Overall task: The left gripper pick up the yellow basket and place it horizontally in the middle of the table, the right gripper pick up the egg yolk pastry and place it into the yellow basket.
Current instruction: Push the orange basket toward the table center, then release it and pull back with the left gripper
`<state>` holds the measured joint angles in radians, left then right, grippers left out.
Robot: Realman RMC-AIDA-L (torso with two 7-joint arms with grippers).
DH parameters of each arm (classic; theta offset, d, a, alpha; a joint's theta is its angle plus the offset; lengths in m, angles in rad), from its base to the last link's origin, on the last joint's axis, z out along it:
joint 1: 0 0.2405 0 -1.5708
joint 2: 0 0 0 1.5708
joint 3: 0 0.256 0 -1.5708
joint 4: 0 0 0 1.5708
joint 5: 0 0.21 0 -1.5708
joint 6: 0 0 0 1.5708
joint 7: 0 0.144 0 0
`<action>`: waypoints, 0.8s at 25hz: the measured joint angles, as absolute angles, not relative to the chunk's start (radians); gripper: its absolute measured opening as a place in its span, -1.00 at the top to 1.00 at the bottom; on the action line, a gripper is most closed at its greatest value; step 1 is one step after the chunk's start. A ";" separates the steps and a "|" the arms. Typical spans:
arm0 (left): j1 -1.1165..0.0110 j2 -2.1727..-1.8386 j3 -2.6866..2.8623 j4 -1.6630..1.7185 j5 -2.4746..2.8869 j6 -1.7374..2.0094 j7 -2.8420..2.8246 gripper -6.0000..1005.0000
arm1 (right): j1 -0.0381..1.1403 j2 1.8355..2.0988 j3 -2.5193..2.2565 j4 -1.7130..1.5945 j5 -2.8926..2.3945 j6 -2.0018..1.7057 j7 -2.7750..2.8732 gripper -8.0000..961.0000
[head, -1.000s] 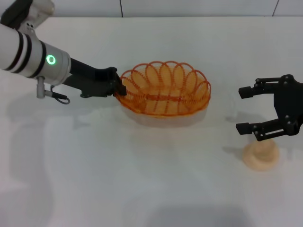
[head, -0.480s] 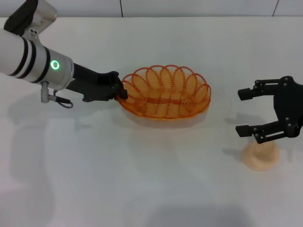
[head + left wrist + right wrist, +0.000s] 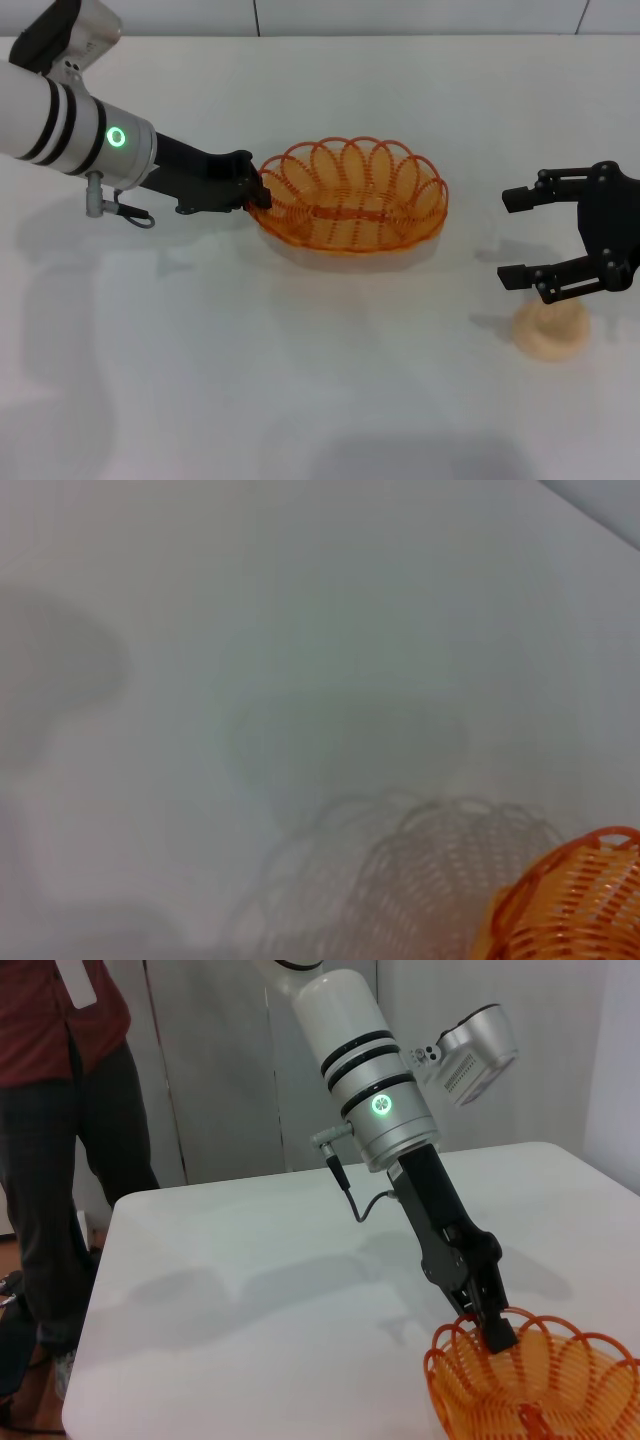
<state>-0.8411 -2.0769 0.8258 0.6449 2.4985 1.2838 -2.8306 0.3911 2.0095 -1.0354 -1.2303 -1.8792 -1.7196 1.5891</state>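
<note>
Overhead, from the head camera, the left gripper [image 3: 256,190] reaches in from the robot's left and is clamped on the looped rim at the near-left end of the yellow basket [image 3: 352,208]. The basket sits about mid-table on the white table [image 3: 300,380], its long axis running side to side, with a pale shadow under it; whether it rests on the surface or hangs just above it cannot be told. Well to the robot's right, the right gripper [image 3: 515,236] hovers with its two fingers spread apart and nothing between them. The egg yolk pastry [image 3: 551,329] stands on the table just below and in front of that gripper, apart from the fingers and well apart from the basket.

In the left wrist view only a corner of the yellow wire basket [image 3: 575,900] shows against the table [image 3: 300,630], with its netted shadow beside it. The gripper's own fingers are not seen here.

The right wrist view looks across the table [image 3: 250,1290] at the left gripper [image 3: 492,1328], its fingertips pinched on the scalloped rim of the basket [image 3: 530,1390]. A person in a dark red shirt [image 3: 60,1080] stands beyond the table's edge at the left of this view.
</note>
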 joint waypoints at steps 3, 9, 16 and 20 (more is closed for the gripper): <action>-0.841 -2.076 0.827 0.646 2.499 1.284 -2.824 0.73 | 0.393 2.010 -1.035 -1.230 -1.879 -1.720 1.589 -0.58; -0.841 -2.075 0.827 0.642 2.473 1.284 -2.805 0.65 | 0.397 2.010 -1.035 -1.230 -1.879 -1.720 1.589 -0.58; -0.835 -2.076 0.827 0.645 2.419 1.296 -2.761 0.38 | 0.391 2.009 -1.035 -1.234 -1.878 -1.720 1.589 -0.57; -0.832 -2.075 0.826 0.652 2.411 1.326 -2.741 0.16 | 0.391 2.008 -1.035 -1.235 -1.871 -1.720 1.589 -0.57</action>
<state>-0.8317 -2.0754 0.8261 0.6517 2.4109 1.3257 -2.7415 0.3908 2.0080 -1.0354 -1.2348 -1.8707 -1.7196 1.5891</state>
